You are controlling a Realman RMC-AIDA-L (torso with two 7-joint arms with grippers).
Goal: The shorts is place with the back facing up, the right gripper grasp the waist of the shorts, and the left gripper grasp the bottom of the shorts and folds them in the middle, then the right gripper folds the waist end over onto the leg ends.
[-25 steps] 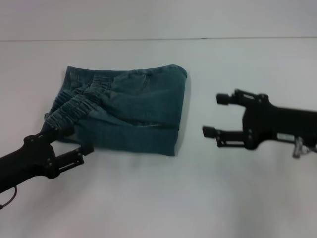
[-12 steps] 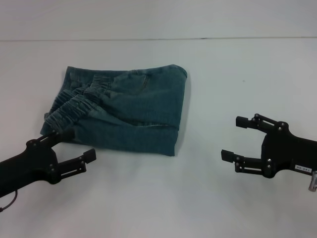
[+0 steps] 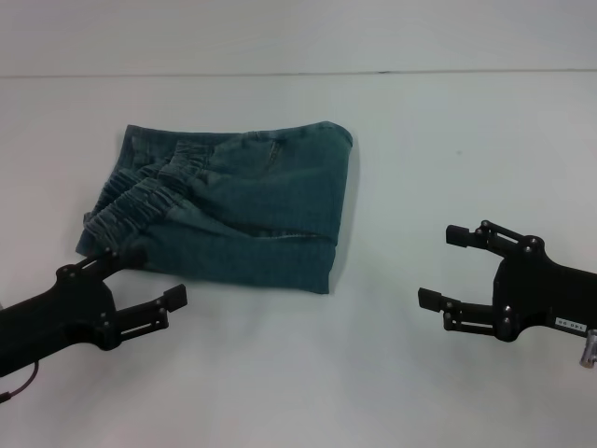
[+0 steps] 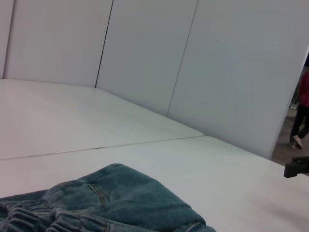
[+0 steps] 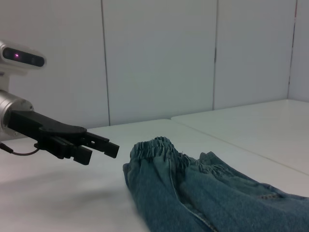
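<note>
The blue denim shorts (image 3: 238,210) lie folded into a compact rectangle on the white table, left of centre. Their ruffled elastic waist (image 3: 135,201) lies on top at the left side. I cannot make out the leg ends. My left gripper (image 3: 152,276) hovers open just off the shorts' near left corner, not touching them. My right gripper (image 3: 440,267) is open far to the right, well clear of the fold. The left wrist view shows the shorts (image 4: 111,203) close below. The right wrist view shows the shorts (image 5: 207,188), the waist (image 5: 157,147) and the left gripper (image 5: 104,145) beside them.
The white table (image 3: 392,373) stretches around the shorts, with a seam line (image 3: 280,73) across its far side. White wall panels stand behind. In the left wrist view a person (image 4: 301,111) stands far off at an opening.
The right gripper has drawn back from the shorts, moving right and toward the table's near edge. The left gripper has slid slightly nearer the robot. The shorts have not moved.
</note>
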